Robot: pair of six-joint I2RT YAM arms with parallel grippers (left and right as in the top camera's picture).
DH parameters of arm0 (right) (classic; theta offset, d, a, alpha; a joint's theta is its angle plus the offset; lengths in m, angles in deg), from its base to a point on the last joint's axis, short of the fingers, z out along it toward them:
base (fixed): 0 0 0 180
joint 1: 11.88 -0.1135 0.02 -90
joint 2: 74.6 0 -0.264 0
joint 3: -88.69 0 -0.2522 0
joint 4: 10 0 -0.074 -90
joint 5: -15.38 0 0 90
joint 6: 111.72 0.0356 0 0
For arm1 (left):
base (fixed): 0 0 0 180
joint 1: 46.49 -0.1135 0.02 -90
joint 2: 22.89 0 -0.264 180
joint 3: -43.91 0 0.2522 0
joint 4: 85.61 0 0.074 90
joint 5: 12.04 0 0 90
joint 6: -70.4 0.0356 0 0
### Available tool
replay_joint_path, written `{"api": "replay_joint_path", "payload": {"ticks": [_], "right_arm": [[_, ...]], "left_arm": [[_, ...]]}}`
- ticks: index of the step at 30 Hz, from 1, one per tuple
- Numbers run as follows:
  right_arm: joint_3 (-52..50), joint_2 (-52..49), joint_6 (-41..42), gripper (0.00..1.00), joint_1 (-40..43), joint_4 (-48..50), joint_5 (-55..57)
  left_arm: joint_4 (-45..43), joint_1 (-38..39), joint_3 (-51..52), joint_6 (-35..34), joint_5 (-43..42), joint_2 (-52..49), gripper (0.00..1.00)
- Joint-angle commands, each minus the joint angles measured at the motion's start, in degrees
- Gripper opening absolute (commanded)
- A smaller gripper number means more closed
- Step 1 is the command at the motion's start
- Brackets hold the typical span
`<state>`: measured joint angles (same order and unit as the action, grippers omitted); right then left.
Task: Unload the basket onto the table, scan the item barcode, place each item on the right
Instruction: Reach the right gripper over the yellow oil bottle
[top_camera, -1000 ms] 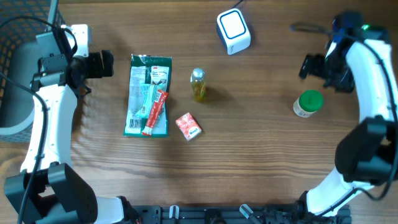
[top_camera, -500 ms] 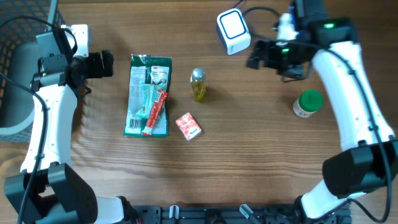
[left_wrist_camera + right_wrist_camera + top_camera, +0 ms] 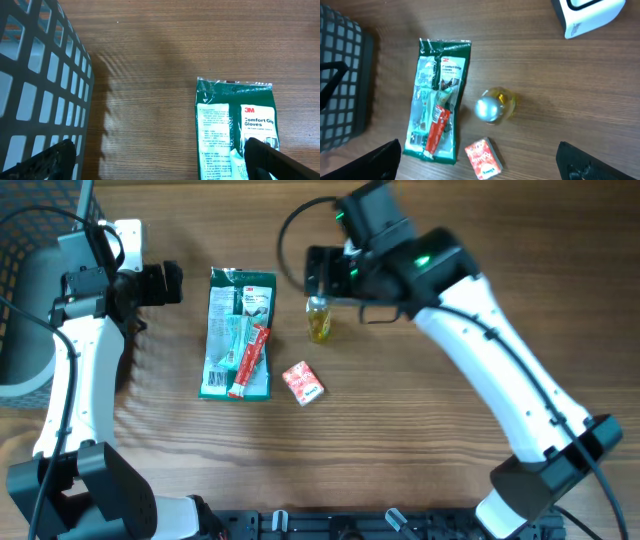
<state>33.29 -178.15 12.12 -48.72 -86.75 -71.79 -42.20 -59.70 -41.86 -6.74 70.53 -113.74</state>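
1. Hovering high above the bottle (image 3: 319, 322), the right gripper (image 3: 314, 273) has its jaws spread wide and holds nothing.
2. The bottle stands upright mid-table, between the gloves pack (image 3: 238, 335) and the arm, with the red box (image 3: 303, 383) near it. Its long axis points up, so the right wrist view looks down on the silver cap.
3. In that view the bottle sits ahead of the fingertips and roughly centred between them. I judge a long drop would put the jaws on either side of it.
4. The left gripper (image 3: 166, 283), also wide and empty, waits beyond the gloves pack, so the right arm is nearer.
5. A second ago the right arm was at the table's right edge; it has swung across past the scanner (image 3: 590, 15). The items have not moved.
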Motion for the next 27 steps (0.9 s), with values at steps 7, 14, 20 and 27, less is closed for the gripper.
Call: {"api": "replay_joint_path", "payload": {"ticks": [7,14,20,27], "right_arm": [[0.39,-9.9,9.42,1.0,-3.48,4.39,11.04],[0.17,-14.53,14.97,0.95,-3.5,5.11,10.84],[-0.72,-17.59,20.39,0.92,-3.43,5.01,8.15],[-0.74,-19.89,20.79,0.83,-3.43,4.7,7.39]], "left_arm": [[-0.04,-0.15,-0.76,0.87,-0.68,0.74,1.0],[-0.04,-0.15,-0.76,0.85,-0.68,0.74,1.0],[-0.04,-0.15,-0.76,0.85,-0.68,0.74,1.0],[-0.04,-0.15,-0.76,0.85,-0.68,0.74,1.0]]}}
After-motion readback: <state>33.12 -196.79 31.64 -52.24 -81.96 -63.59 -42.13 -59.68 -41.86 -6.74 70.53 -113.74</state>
